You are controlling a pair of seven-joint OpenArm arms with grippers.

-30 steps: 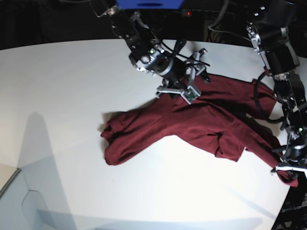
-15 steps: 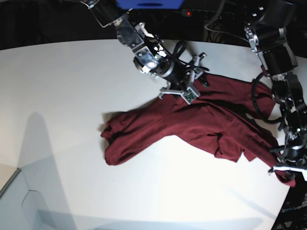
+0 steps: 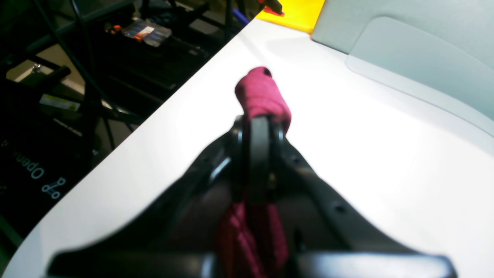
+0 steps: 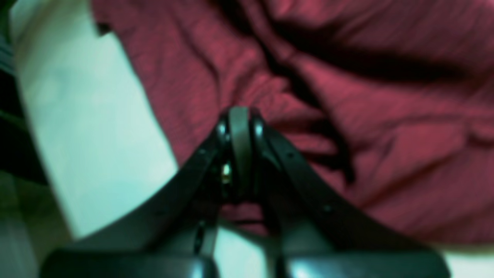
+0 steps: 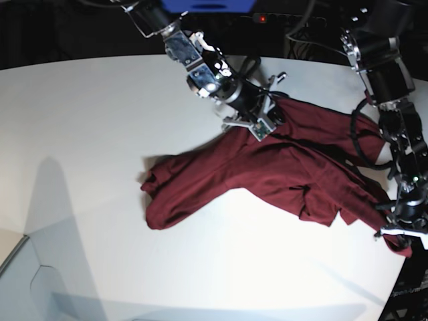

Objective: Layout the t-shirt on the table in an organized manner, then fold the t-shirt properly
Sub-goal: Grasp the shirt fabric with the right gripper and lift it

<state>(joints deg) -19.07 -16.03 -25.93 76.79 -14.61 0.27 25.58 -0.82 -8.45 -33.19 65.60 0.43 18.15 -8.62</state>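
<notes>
You have the t-shirt (image 5: 267, 170) lying crumpled across the right half of the table (image 5: 87, 134) in the base view, stretched in a loose diagonal from a bunched lobe near the table's middle to a corner at the right edge; it is wrinkled and partly folded over itself, not spread flat. Your left gripper (image 5: 401, 235) sits at that right edge, raised over the table's rim, and its fingers (image 3: 259, 154) are pinched together on a fold of the shirt; in the left wrist view a rolled nub of maroon cloth (image 3: 261, 96) pokes out past the fingertips and more cloth hangs behind them, with bare white table beyond. Your right gripper (image 5: 273, 115) is down at the shirt's upper edge, near the far side of the table; in the right wrist view its fingers (image 4: 239, 143) are pressed together with no gap showing, directly over wrinkled fabric close to where cloth meets table; that view is blurred, so you cannot tell whether any cloth is caught between them.
</notes>
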